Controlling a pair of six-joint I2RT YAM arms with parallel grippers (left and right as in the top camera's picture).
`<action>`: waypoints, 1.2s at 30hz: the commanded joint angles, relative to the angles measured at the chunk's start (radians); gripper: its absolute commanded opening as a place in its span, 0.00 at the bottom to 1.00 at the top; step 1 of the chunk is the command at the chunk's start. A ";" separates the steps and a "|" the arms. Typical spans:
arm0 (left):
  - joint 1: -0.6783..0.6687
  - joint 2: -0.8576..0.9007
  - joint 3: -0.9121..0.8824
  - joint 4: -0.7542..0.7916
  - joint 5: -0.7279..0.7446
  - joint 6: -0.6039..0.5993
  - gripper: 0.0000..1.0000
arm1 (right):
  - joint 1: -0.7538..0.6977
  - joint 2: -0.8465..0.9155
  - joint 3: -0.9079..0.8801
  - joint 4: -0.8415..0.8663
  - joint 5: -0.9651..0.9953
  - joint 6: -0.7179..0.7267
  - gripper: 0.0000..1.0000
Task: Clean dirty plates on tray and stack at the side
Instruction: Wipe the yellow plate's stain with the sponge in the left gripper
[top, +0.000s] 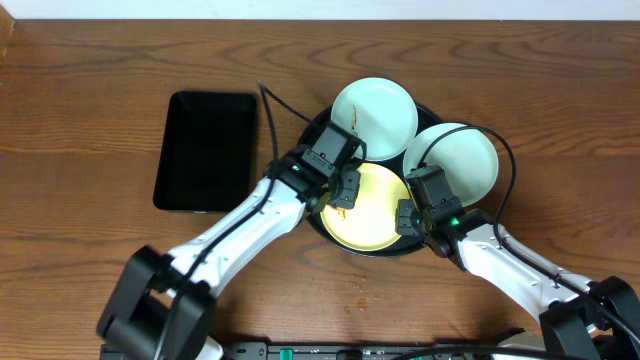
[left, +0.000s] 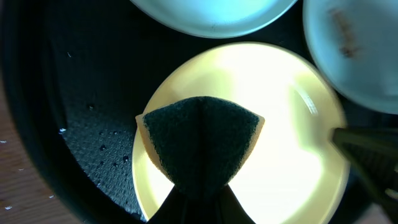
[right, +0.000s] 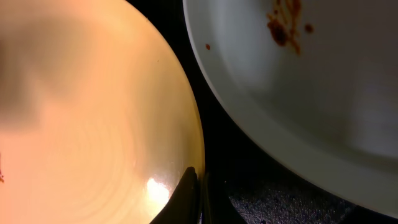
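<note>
The pale yellow plate (top: 375, 215) lies in the round black tray (top: 385, 253), with a brown smear near its left side. My left gripper (top: 340, 192) is shut on a dark green sponge with a yellow base (left: 202, 140) and holds it above the yellow plate (left: 292, 155). My right gripper (top: 410, 215) is shut on the yellow plate's right rim (right: 196, 193). Two pale blue-white plates lie at the tray's far side (top: 373, 115) and right side (top: 452, 158). One pale plate (right: 311, 93) shows a brown smear close to my right gripper.
A smaller rectangular black tray (top: 207, 150) lies on the wooden table to the left of the round tray. A few crumbs (top: 358, 290) lie on the table in front of the tray. Water drops sit on the black tray floor (left: 93, 137).
</note>
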 joint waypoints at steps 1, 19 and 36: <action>-0.002 0.061 -0.020 0.020 -0.031 -0.023 0.08 | 0.005 0.009 -0.008 -0.003 0.006 -0.001 0.01; -0.002 0.240 -0.020 0.069 -0.083 -0.024 0.08 | 0.005 0.009 -0.008 -0.004 0.006 -0.001 0.01; -0.002 0.269 -0.057 0.071 0.156 -0.038 0.07 | 0.005 0.009 -0.008 -0.003 -0.021 0.000 0.01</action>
